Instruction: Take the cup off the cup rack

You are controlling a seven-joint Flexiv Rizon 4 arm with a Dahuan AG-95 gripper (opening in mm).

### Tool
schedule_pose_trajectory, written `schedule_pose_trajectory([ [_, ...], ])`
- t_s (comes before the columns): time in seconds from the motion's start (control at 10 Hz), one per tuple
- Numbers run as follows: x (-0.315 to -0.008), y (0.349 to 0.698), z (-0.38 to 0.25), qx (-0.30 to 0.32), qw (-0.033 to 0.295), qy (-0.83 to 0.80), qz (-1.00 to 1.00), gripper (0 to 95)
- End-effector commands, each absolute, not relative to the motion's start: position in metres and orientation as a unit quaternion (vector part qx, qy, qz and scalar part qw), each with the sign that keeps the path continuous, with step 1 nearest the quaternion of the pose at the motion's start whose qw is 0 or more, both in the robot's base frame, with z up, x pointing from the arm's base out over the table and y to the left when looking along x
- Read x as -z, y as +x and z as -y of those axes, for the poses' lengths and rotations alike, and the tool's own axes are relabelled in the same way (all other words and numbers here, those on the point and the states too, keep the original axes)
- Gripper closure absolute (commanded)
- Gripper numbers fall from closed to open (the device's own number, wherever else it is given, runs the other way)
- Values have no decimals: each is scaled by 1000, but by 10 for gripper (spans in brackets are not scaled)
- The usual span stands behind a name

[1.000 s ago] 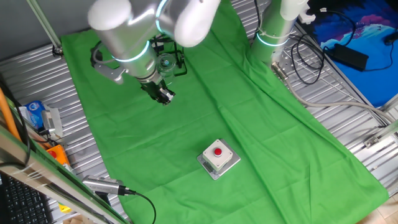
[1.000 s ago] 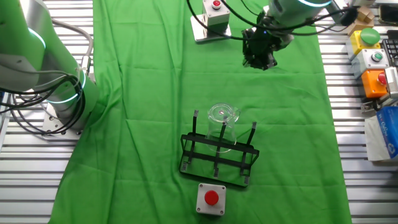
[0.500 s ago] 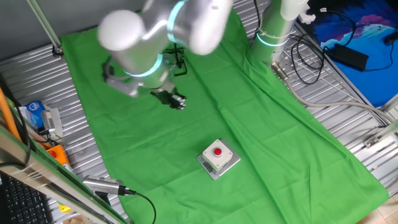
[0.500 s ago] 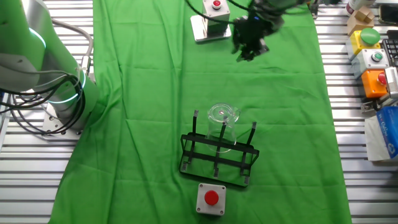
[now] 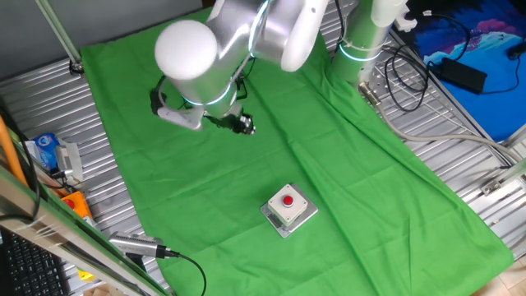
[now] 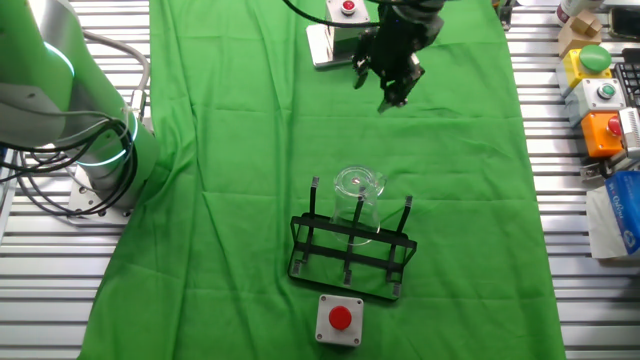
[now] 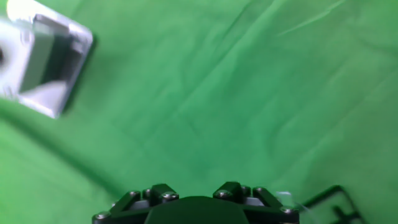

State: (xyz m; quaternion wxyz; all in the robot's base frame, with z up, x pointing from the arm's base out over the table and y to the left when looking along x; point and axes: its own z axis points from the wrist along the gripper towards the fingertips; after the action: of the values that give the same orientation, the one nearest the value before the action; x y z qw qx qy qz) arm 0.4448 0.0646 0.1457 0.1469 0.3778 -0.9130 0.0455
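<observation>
**Cup waits on the rack, tool well away**

Small clear glass mug (image 6: 358, 188) sits upside down over an upright peg of the black wire rack (image 6: 350, 256), on the green-draped worktop (image 6: 230, 150) — untouched so far. The black two-finger tool (image 6: 388, 78) hangs well apart from it, near a grey box with a red button (image 6: 338, 25). I judge the approach step in hand; next, the tool must travel to the mug and line up.

Its jaws are partly open. The hand view is blurred, showing the grey box, the tool's fingers and a rack corner (image 7: 333, 199). The arm hides the rack in one fixed view.
</observation>
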Motion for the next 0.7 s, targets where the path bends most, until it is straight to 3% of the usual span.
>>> schedule_pose_trajectory([
  [0.1, -154, 425, -16, -60, 157, 453, 875, 380],
  [0.7, -152, 404, 25, -76, 146, 493, 854, 380],
])
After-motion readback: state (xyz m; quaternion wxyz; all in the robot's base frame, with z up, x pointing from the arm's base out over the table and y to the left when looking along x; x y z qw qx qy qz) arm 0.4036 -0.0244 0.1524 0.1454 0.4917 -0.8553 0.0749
